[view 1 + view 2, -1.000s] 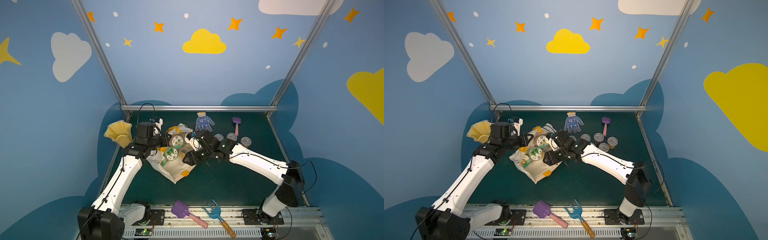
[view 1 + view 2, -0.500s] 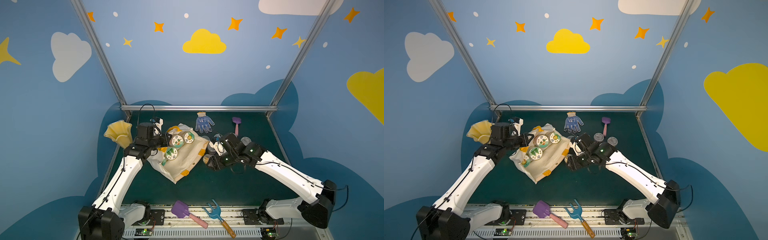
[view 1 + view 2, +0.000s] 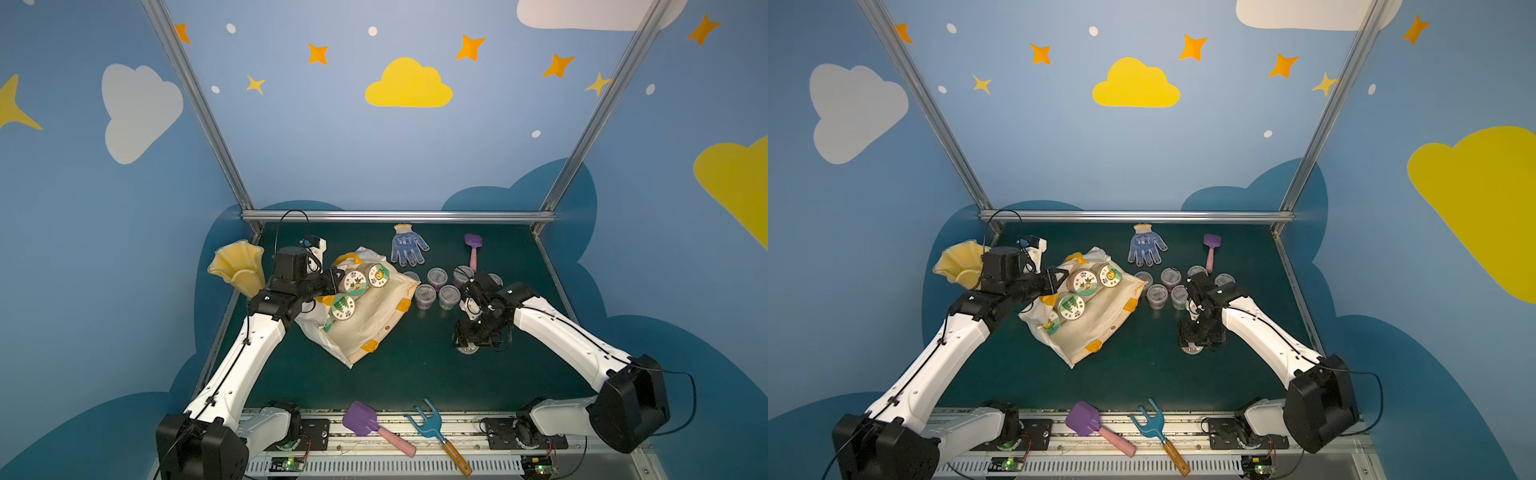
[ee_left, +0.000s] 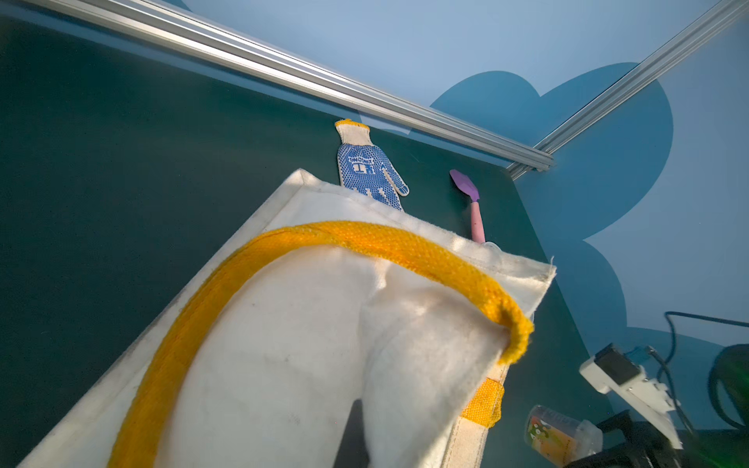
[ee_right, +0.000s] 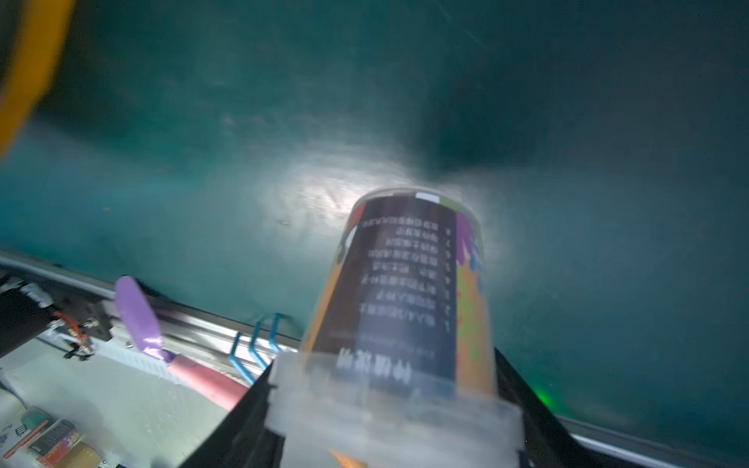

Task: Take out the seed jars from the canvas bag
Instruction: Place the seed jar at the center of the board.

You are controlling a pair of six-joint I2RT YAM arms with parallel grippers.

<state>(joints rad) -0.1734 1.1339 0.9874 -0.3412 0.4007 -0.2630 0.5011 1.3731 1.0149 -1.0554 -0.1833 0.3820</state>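
Observation:
The cream canvas bag [image 3: 374, 320] [image 3: 1100, 324] lies on its side at the left of the mat. Four seed jars with pictured lids [image 3: 356, 281] show in its mouth. My left gripper [image 3: 335, 279] [image 4: 360, 441] is shut on the bag's rim by the yellow handle [image 4: 364, 243]; cloth hides its jaws. My right gripper [image 3: 468, 341] [image 5: 389, 405] points down over the mat, shut on a large labelled seed jar [image 5: 409, 291] whose far end [image 3: 1192, 350] is close to the mat. Several small lidded seed cups [image 3: 425, 296] stand just behind it.
A yellow ruffled vase [image 3: 239, 268] stands behind my left arm. A blue-dotted glove [image 3: 407, 249] and a purple spatula [image 3: 473, 245] lie at the back. On the front rail lie a purple shovel [image 3: 361, 417] and a blue fork [image 3: 430, 422].
My right arm has swung from the bag's mouth to the right with a large jar and come down in front of the small cups. The left gripper has kept its hold on the bag.

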